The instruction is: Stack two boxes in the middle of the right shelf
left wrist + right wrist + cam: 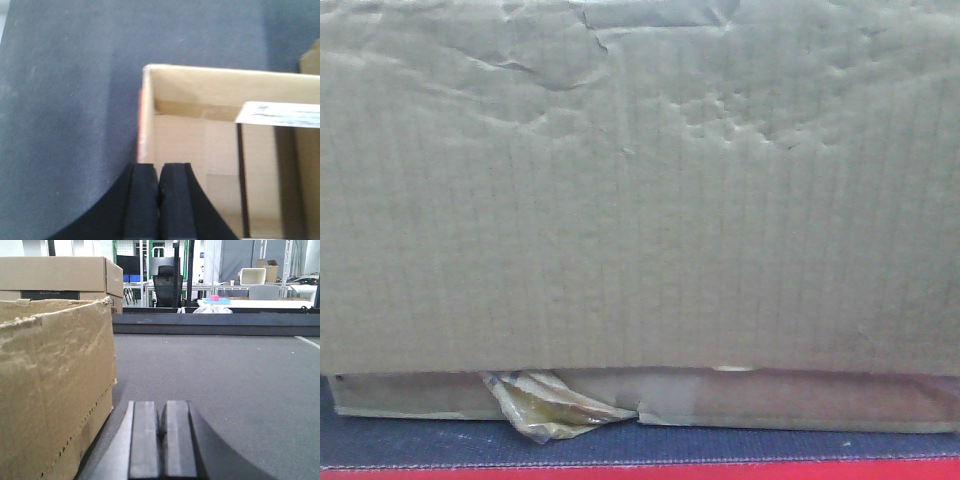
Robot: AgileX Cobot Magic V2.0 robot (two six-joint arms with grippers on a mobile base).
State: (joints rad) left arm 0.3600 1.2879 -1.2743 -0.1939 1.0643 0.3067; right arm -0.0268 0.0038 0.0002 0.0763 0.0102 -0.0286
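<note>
The left claw (159,200) hung with its pads pressed together and nothing between them, just off the left corner of an open cardboard box (200,145), over the grey deck (65,100). Its closed pose was probably deliberate. The box looked far too wide for a pinch, so a shut claw would serve as a flat pusher against the wall. On the other side, the right claw (161,440) was likewise closed on nothing and held low over the deck with the box's side wall just to its left. The two arms seemed to bracket the box for a squeeze-and-lift from both sides. The box itself sat on the deck behind a red beam (640,472). The shelf it was meant for appeared in no view, so the stacking did not look begun.

The box was plain brown corrugated card. Its left rim was scuffed and its inside pale, with a white label (280,114) lying across the opening. The front face was creased and dimpled, and a wad of yellowish tape (555,405) stuck out at the bottom edge. The right wall was wrinkled, ragged along the top, with a perforated line near the corner. A second box (60,275) stood behind it, smoother and closed.
</note>
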